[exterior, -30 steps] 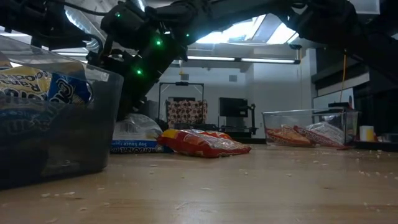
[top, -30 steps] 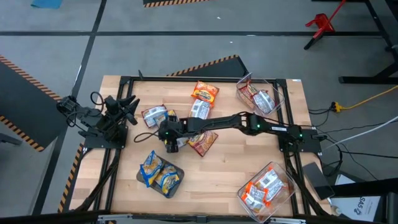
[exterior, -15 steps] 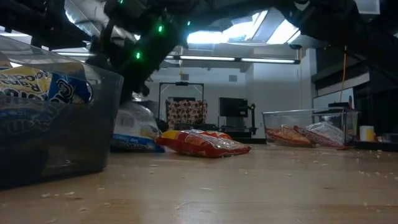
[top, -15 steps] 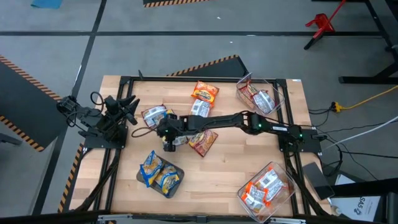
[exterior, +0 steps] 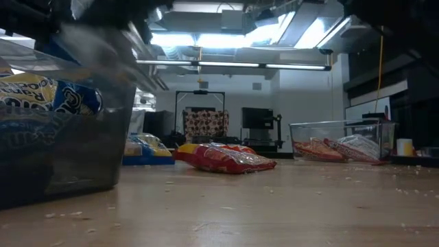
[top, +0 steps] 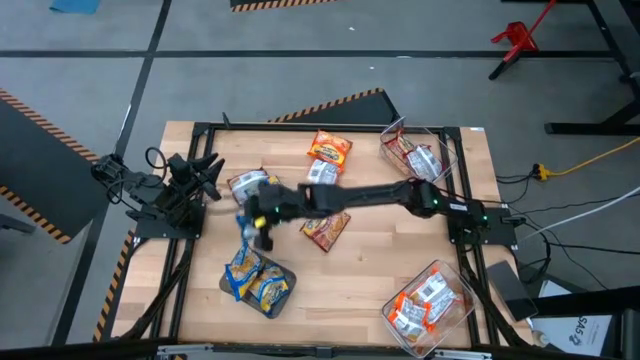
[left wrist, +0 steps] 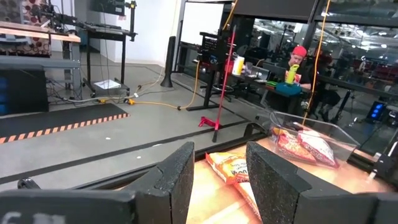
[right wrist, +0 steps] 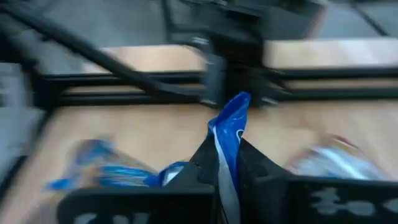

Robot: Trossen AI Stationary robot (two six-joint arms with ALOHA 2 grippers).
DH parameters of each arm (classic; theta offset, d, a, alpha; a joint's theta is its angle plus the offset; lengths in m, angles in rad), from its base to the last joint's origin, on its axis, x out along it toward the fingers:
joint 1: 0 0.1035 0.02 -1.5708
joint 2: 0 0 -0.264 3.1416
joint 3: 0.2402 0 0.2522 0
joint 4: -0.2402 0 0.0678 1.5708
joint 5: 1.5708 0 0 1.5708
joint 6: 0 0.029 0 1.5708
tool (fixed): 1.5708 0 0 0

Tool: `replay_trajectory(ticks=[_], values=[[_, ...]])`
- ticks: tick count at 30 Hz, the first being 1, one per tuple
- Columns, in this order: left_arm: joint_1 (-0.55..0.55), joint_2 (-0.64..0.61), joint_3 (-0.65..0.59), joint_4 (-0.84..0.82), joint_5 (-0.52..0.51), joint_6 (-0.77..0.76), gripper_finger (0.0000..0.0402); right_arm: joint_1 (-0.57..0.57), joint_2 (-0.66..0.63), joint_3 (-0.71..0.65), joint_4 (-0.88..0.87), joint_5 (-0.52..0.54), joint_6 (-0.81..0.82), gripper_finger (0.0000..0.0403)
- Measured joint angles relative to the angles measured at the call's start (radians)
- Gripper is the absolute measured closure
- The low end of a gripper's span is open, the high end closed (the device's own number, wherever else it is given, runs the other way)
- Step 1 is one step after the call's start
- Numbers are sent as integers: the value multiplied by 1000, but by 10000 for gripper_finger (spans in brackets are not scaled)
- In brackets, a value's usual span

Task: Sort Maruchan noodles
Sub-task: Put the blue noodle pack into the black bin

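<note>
High view: right tool (top: pixel 249 224) stretched far across the wooden counter (top: pixel 350 270), pinched on a blue packet (top: pixel 247 222) held just above the near-left clear bin (top: pixel 259 281) of blue-yellow noodles. Silver-white packet (top: pixel 247 185) lying flat just beyond, another silver-white packet (top: pixel 321 173) partly under the arm, dark red packet (top: pixel 324 229) beside it, orange-red packet (top: pixel 329 149) toward the far edge. Far-right bin (top: pixel 418 155) holding red and silver packets; near-right bin (top: pixel 429 303) filled with orange-red ones. Bare wood open between the two near bins. Left tool (top: pixel 205 172) parked over the counter's left edge.

Low view: blurred dark shape sweeping over the clear bin (exterior: pixel 65 123) at left, blue-yellow crinkly wrappers visible through its wall. Dark red packet (exterior: pixel 223 158) flat on the crumb-flecked wood, a blue-yellow one (exterior: pixel 144 149) behind it; far bin (exterior: pixel 339 140) at right.

Left wrist view: left tool (left wrist: pixel 219 180) with dark fingers spread, nothing between them; orange-red packet (left wrist: pixel 227 167) past them, clear bin (left wrist: pixel 311 143) with red packets farther off; a person seated in the room beyond.

Right wrist view: right tool (right wrist: pixel 227 163) pressed onto the glossy blue packet (right wrist: pixel 229 137), standing on edge between the fingers; blue-yellow packets (right wrist: pixel 106 168) blurred below.
</note>
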Motion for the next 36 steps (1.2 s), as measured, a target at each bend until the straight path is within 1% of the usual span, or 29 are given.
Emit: replay_trajectory(ticks=[4, 8, 14, 17, 20, 27, 31, 36], values=[[0, 0, 0, 1, 0, 0, 262, 73, 0, 0, 53, -23, -15, 402], [0, 0, 0, 0, 0, 0, 262, 136, 0, 0, 38, -21, -31, 402], [0, 0, 0, -6, 9, -1, 262, 188, 0, -1, -2, -10, 0, 402], [0, 0, 0, -7, 24, -8, 262, 205, 1, -6, -65, 10, 19, 403], [0, 0, 0, -7, 42, -8, 262, 215, 2, -25, -80, 15, 27, 403], [0, 0, 0, -7, 42, -8, 262, 233, 3, -26, -124, -39, 24, 403], [0, 0, 0, -7, 35, -8, 262, 233, 3, -26, -107, -72, 18, 403], [0, 0, 0, -7, 35, -8, 262, 233, 3, -25, -105, -82, 26, 403]])
